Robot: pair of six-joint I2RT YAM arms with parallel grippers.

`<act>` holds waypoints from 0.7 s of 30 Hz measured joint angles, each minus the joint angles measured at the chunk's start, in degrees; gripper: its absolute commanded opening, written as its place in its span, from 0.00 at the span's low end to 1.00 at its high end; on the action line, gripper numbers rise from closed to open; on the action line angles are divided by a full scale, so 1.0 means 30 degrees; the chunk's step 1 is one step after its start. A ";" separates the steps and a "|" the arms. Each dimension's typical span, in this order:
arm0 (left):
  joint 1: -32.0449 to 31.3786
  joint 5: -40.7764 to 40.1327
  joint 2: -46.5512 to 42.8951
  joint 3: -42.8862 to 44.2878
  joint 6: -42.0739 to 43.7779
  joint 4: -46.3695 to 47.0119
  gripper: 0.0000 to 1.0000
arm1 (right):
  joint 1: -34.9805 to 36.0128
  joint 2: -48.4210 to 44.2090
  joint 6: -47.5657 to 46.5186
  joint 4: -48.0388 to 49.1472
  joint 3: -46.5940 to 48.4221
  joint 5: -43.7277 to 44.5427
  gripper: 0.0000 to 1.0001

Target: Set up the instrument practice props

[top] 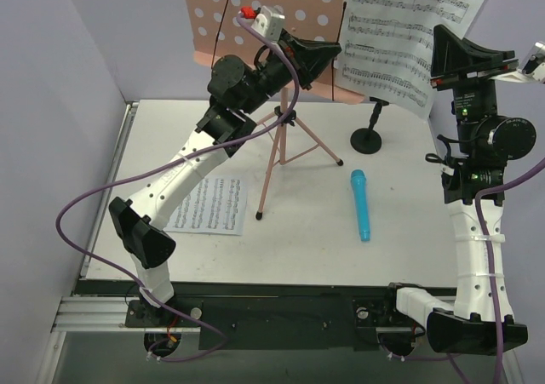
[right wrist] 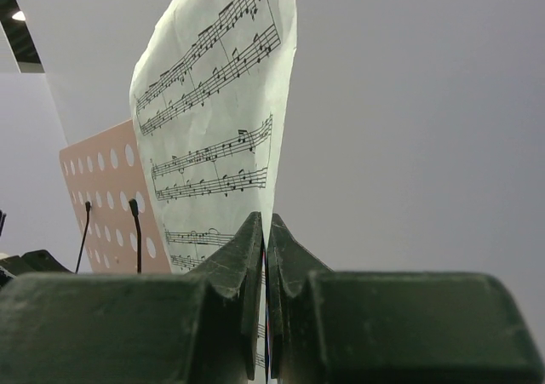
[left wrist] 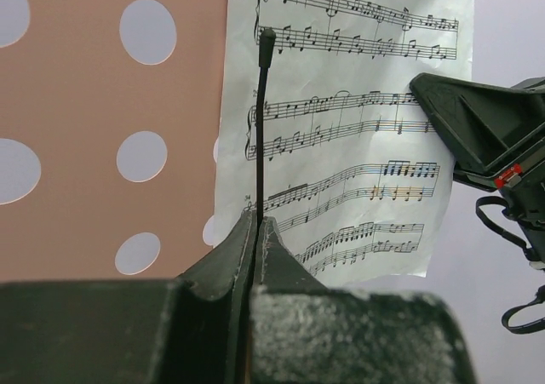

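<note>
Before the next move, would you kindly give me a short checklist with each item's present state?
1. Right gripper shut on the sheet-music page: ok.
2. Left gripper shut on the black retaining wire: ok.
3. Pink music stand upright on its tripod legs: ok.
4. That sheet-music page seated on the stand's ledge: cannot tell.
5. Second page on the stand: not ok; it lies flat on the table.
6. Blue microphone in the black mic stand: not ok; it lies on the table.
</note>
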 measured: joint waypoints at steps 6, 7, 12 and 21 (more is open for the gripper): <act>0.0029 0.0080 -0.0291 -0.1195 -0.0408 0.1690 0.00 | 0.0000 0.0044 0.0685 0.0350 0.0000 0.0000 0.00; 0.0036 0.0080 -0.0321 -0.1370 -0.0488 0.1945 0.00 | 0.0000 0.0058 0.0787 0.0415 0.0000 -0.0007 0.00; 0.0051 0.0080 -0.0401 -0.1734 -0.0670 0.2594 0.00 | 0.0109 0.0430 0.1479 0.0656 0.0131 -0.0015 0.00; 0.0058 0.0080 -0.0444 -0.1734 -0.0656 0.2433 0.00 | 0.1785 0.1923 0.1821 0.0852 0.0634 -0.0007 0.00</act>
